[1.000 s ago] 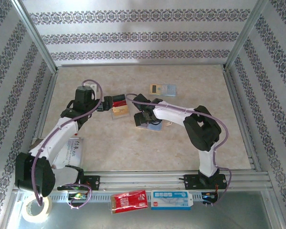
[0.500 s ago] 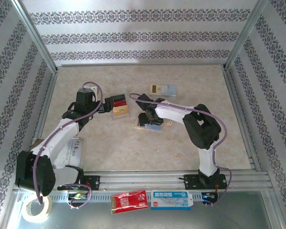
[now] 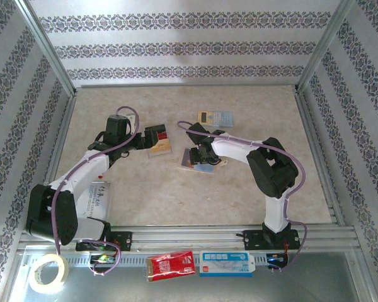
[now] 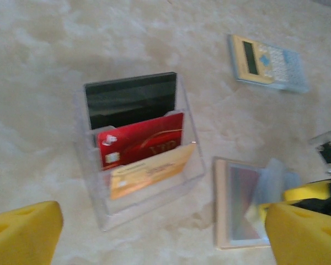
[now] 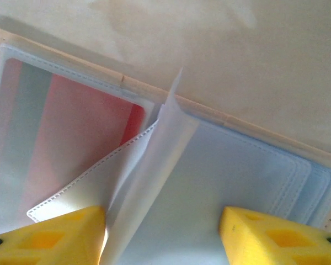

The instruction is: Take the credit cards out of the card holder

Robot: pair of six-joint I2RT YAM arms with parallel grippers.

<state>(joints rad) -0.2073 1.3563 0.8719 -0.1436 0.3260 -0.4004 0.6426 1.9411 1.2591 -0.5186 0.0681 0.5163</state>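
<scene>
- Top view: the card holder (image 3: pixel 205 167) lies open on the worktop (image 3: pixel 176 207), its long axis running roughly left to right. The right tool (image 3: pixel 198 156) sits directly over it, so the right arm is much the nearer. The credit cards (image 3: pixel 159 145) are just ahead of the left tool (image 3: pixel 143 138), beside the holder and apart from it. A calculator (image 3: pixel 215 117) lies further back.
- Left wrist view: a clear stand (image 4: pixel 193 165) holds the red card (image 4: pixel 140 144) and the gold card (image 4: pixel 149 172) upright, with a black card (image 4: pixel 129 99) behind them. The left tool (image 4: pixel 160 234) has its fingers spread wide and holds nothing. The holder (image 4: pixel 234 212) lies to the right.
- Right wrist view: the right tool (image 5: pixel 163 234) is partly open over the holder (image 5: pixel 248 165) and pinches nothing. One clear sleeve leaf (image 5: pixel 154 160) stands up between the fingers, against the left one (a likely next grip). A pink-red patch (image 5: pixel 83 127) shows through the left sleeve; I cannot tell whether it is a card.
</scene>
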